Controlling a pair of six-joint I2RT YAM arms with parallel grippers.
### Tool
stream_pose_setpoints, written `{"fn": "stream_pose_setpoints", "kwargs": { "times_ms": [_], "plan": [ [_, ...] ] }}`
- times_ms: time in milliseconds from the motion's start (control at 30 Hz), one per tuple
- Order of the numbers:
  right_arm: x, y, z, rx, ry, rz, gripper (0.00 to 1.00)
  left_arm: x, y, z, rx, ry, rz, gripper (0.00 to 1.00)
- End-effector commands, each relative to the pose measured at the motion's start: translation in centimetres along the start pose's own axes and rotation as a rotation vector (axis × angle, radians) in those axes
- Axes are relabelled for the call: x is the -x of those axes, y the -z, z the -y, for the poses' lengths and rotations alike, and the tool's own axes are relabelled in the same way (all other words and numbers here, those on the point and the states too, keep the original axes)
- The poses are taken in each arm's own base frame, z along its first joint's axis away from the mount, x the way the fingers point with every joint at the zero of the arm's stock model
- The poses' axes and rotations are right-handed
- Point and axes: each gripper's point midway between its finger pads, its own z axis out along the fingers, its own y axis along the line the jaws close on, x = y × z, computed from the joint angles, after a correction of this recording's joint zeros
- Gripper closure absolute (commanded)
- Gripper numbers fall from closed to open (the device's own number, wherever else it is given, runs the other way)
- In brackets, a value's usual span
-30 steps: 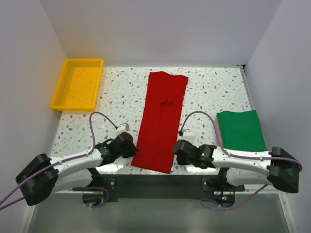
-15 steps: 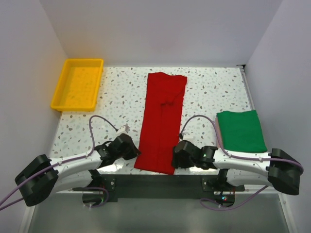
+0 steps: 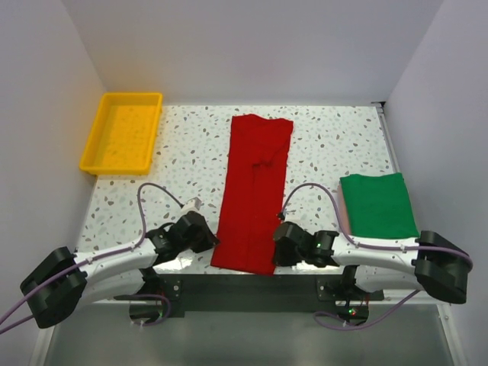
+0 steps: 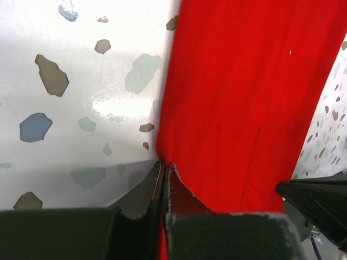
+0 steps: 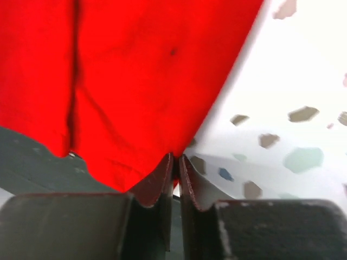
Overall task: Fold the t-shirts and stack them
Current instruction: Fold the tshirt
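Note:
The red t-shirt (image 3: pixel 255 191) lies as a long narrow strip down the middle of the table, and its near end reaches the front edge. My left gripper (image 3: pixel 213 239) is shut on the left corner of that near end (image 4: pixel 162 164). My right gripper (image 3: pixel 276 248) is shut on the right corner, with red cloth pinched between its jaws (image 5: pixel 175 160). A folded dark green t-shirt (image 3: pixel 378 204) rests at the right. A pale pink edge (image 3: pixel 344 210) shows along its left side.
A yellow plastic tray (image 3: pixel 96 137) stands at the back left corner. White walls close the table on the left, back and right. The dark front edge of the table (image 3: pixel 244 288) lies just in front of both grippers.
Both grippers have shifted a little toward the near edge. The red t-shirt's near end has come with them.

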Motion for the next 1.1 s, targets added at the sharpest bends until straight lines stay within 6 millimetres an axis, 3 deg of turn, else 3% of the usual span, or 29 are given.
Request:
{"fn": "stream_pose_setpoints", "kwargs": {
  "times_ms": [0,133,267,333,367,467,500,567,700,800,867,900,967,1000,1067],
  "plan": [
    [-0.7,0.8,2.9,-0.092,0.008,-0.004,0.91,-1.0,0.2,-1.3,0.031,-0.017,-0.032,1.00],
    [-0.4,2.2,5.5,-0.144,-0.016,0.035,0.93,-1.6,0.5,-0.9,-0.002,-0.015,-0.063,1.00],
    [-0.5,2.6,6.4,-0.135,-0.041,0.039,0.93,-1.8,0.6,-0.8,-0.019,-0.031,-0.073,1.00],
    [-0.8,2.3,6.4,-0.123,-0.043,0.031,0.88,-2.0,0.5,-0.6,-0.029,-0.055,-0.090,1.00],
    [-1.1,2.1,6.2,-0.116,-0.043,0.011,0.81,-2.1,0.5,-0.5,-0.033,-0.064,-0.097,0.98],
    [-1.2,1.6,5.7,-0.098,-0.042,0.006,0.63,-2.6,0.6,0.3,-0.065,-0.074,-0.131,0.83],
    [-1.2,1.6,5.5,-0.090,-0.043,0.004,0.53,-2.6,0.7,0.5,-0.071,-0.072,-0.133,0.81],
    [-0.8,2.0,4.9,-0.069,-0.046,0.011,0.46,-2.6,1.0,0.8,-0.086,-0.069,-0.141,0.73],
    [-0.6,3.4,3.5,0.003,-0.094,0.014,0.45,-2.6,1.9,0.3,-0.038,-0.055,-0.151,0.62],
    [-1.4,3.4,3.6,0.023,-0.109,-0.012,0.45,-1.4,2.6,0.8,-0.019,-0.045,-0.110,0.55],
    [-1.3,3.6,4.1,-0.007,-0.103,-0.007,0.45,1.0,2.8,1.0,0.031,-0.075,-0.012,0.52],
    [-1.1,3.9,4.7,-0.040,-0.085,0.001,0.45,2.6,3.1,2.3,0.038,-0.093,0.030,0.51],
    [1.1,4.7,4.0,-0.051,-0.074,0.081,0.46,5.1,3.0,2.4,0.102,-0.136,0.117,0.46],
    [2.3,4.9,4.0,-0.077,-0.055,0.123,0.46,7.3,2.7,3.5,0.112,-0.172,0.164,0.46],
    [3.6,5.1,4.4,-0.133,-0.031,0.167,0.46,9.2,2.0,4.5,0.127,-0.214,0.207,0.46]
  ]
}}
